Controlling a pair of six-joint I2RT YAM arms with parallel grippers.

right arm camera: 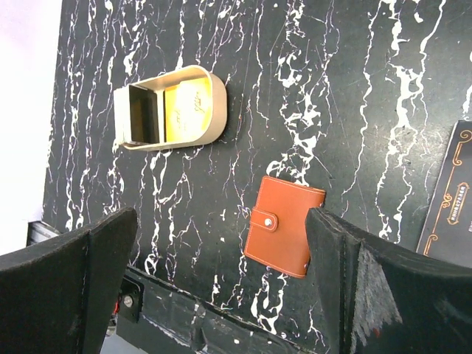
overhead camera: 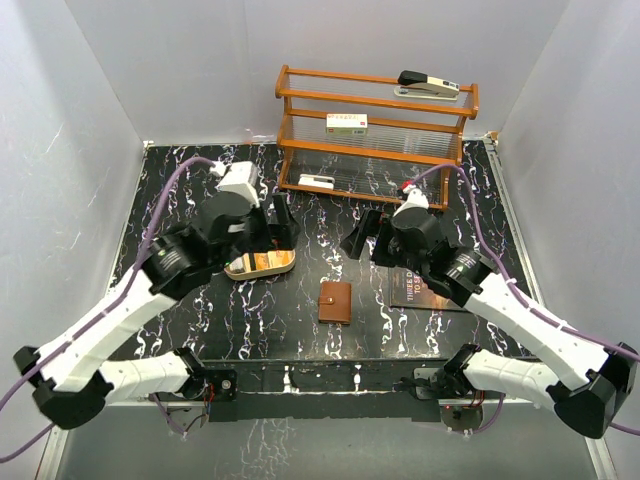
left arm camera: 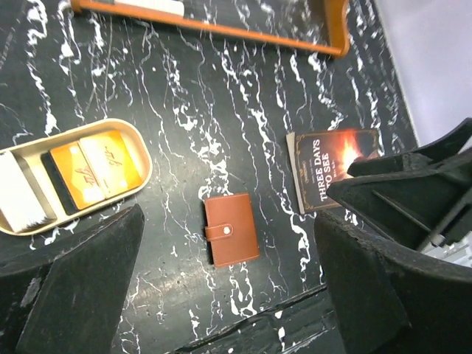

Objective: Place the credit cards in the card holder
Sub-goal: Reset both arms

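Presently both sets of jaws stand spread wide, gripping nothing. The wallet point(overhead camera: 335, 301) lies shut with its snap fastened, flat on the table point(overhead camera: 200, 330). It sits below and between the two grippers and touches neither. Its top face shows in full in the left wrist view and mostly in the right one.

Just beside the left gripper point(overhead camera: 272, 232), on its outer side, sits a tan tray point(right arm camera: 218, 110). The cards point(left arm camera: 96, 169) lie inside it, orange ones with a dark one alongside, next to a white item. A dark booklet point(overhead camera: 415, 288) lies flat beneath the right gripper point(overhead camera: 365, 238) and its wrist, apart from the wallet.

Beyond both jaws stands a wooden rack point(overhead camera: 375, 100), with a white box point(overhead camera: 346, 123) on its middle shelf and a stapler point(overhead camera: 428, 85) on top.

Left arm: reaches in from the near edge, elbow out to the left, wrist raised above the table, fingers angled inward and down. Right arm: mirrored, elbow out to the right, fingers facing the left gripper across the gap.
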